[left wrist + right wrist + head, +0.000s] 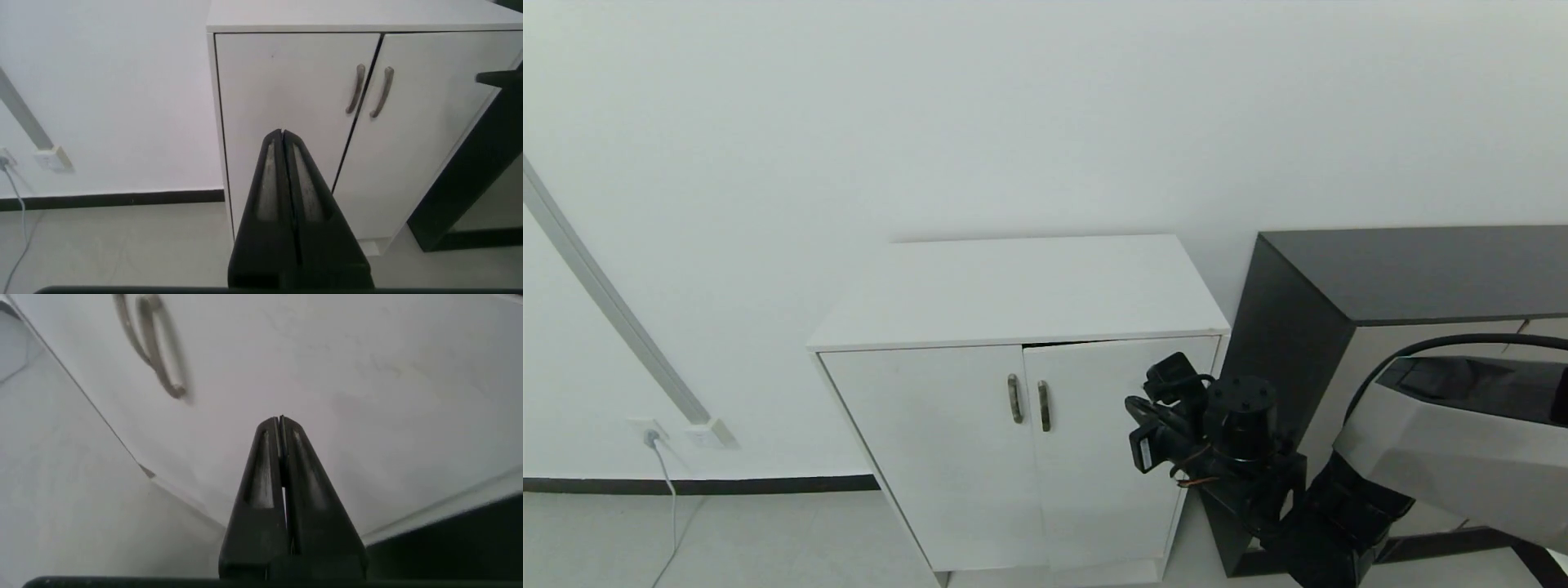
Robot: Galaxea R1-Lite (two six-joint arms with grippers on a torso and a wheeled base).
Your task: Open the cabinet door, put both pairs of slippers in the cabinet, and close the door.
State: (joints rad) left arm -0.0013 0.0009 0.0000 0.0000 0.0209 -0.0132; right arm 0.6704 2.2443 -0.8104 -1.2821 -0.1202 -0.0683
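Note:
A white two-door cabinet point(1021, 294) stands against the wall, with two metal handles point(1029, 402) side by side at its middle. The right door point(1111, 490) sits slightly ajar, with a thin dark gap along its top edge. My right gripper point(1142, 433) hangs shut and empty just in front of that door, right of the handles. In the right wrist view the right gripper point(279, 421) is close to the door panel, with the handles point(155, 343) a little way off. My left gripper point(282, 135) is shut and empty, held back from the cabinet's left door point(286, 90).
A dark grey piece of furniture point(1380, 269) stands a little way off the cabinet's right side. On the wall to the left are a slanted cable duct point(605, 302) and a socket point(649, 431) with a cable hanging to the floor. Bare floor point(768, 539) lies left of the cabinet.

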